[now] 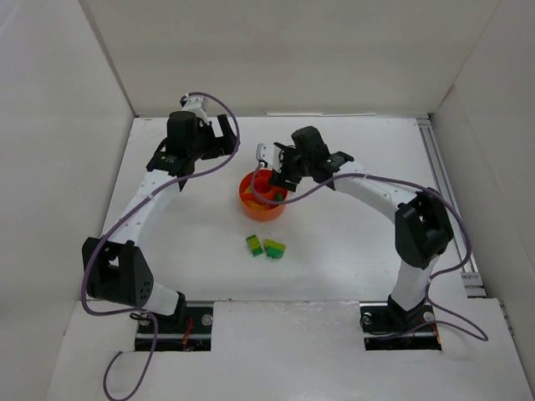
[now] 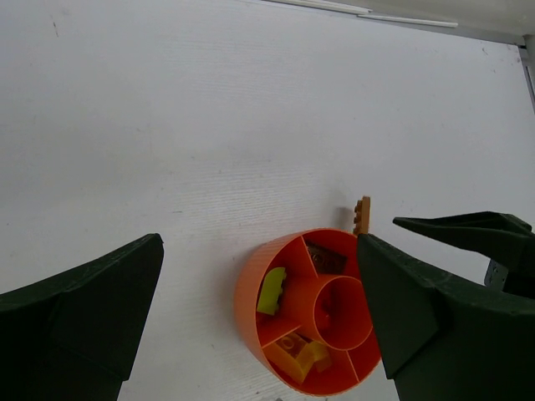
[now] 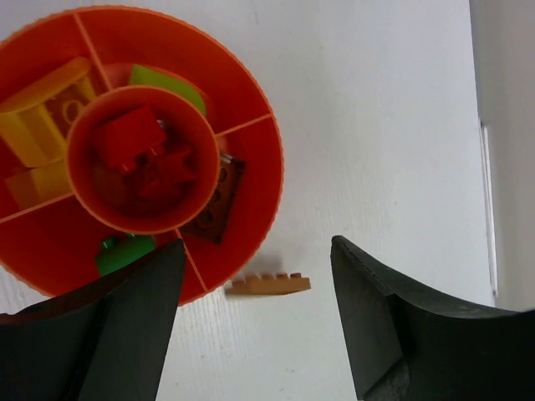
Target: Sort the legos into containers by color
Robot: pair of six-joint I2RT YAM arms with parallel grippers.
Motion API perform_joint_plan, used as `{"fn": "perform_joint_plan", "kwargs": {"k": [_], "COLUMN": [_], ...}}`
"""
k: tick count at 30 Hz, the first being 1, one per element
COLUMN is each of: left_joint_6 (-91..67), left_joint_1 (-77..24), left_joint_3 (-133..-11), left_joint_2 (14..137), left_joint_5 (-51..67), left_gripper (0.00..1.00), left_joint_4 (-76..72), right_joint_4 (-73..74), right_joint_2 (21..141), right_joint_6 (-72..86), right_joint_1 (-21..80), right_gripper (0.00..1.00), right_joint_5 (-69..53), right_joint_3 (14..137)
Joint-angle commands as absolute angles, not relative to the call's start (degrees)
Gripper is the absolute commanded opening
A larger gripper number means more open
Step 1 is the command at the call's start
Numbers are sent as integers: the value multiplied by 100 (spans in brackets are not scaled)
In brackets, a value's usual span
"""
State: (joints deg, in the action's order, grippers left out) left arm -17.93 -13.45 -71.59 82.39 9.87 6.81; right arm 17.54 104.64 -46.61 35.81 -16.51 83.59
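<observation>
Where the table (image 1: 351, 251) lies nearest the arm bases, one green-yellow lego stack (image 1: 254, 245) and a second stack (image 1: 274, 248) sit loose, side by side. Beyond, orange dish (image 1: 251, 210): red bricks (image 3: 134, 146) in centre cup; yellow bricks (image 3: 42, 117), lime brick (image 3: 167, 83), green brick (image 3: 117, 249), dark brick (image 3: 219, 200) in ring sections. Right gripper (image 3: 257, 251) over dish, jaws parted, empty. Left gripper (image 2: 259, 238) farther back, spread wide, empty.

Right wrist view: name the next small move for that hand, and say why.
Probably lower the right hand onto the flat tan lego and close. It lies unsorted on the table just outside the orange dish, in line with the gap of the open, empty hand.
</observation>
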Motion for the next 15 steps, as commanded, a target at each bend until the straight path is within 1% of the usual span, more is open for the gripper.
{"fn": "perform_joint_plan", "kwargs": {"k": [1, 4, 5, 6, 7, 9, 10, 11, 12, 13, 15], "left_joint_6": [-1775, -1775, -1775, -1775, -1775, -1775, -1775, -1775, -1775, -1775, -1714], "left_joint_1": [-1371, -1371, -1371, -1371, -1371, -1371, -1371, -1371, -1371, -1371, -1371], "left_joint_3": [-7075, -7075, -7075, -7075, -7075, -7075, -7075, -7075, -7075, -7127, -7128], "left_joint_2": [8060, 8060, 8060, 8060, 8060, 8060, 8060, 8060, 8060, 8060, 8112], "left_joint_5": [1063, 1063, 1063, 1063, 1063, 1063, 1063, 1116, 1116, 1177, 1265], "left_gripper": [99, 99, 99, 99, 99, 99, 99, 99, 99, 99, 99], "left_joint_4": [501, 501, 501, 501, 501, 501, 501, 501, 501, 501, 501], "right_joint_4": [1652, 1924, 1986, 1908, 1785, 1452, 1154, 995, 924, 975, 1220], "right_joint_2": [10291, 10467, 10468, 10468, 10468, 10398, 10345, 10266, 10266, 10266, 10266], "right_joint_6": [-5370, -5370, -5370, -5205, -4960, -4292, -3436, -3028, -2754, -2359, -2355], "right_joint_1": [3595, 3463, 3332, 3279, 3217, 2868, 2717, 2568, 2340, 2338, 2338], "right_gripper": [75, 65, 60, 56, 54, 56, 56, 56, 59, 61, 59], "right_joint_5": [-2512, -2724, -2820, -2821, -2821, -2829, -2891, -3074, -3076, -2946, -2141], "right_joint_3": [8542, 8911, 8999, 9000, 9000, 8773, 8684, 8570, 8361, 8306, 8306]}}
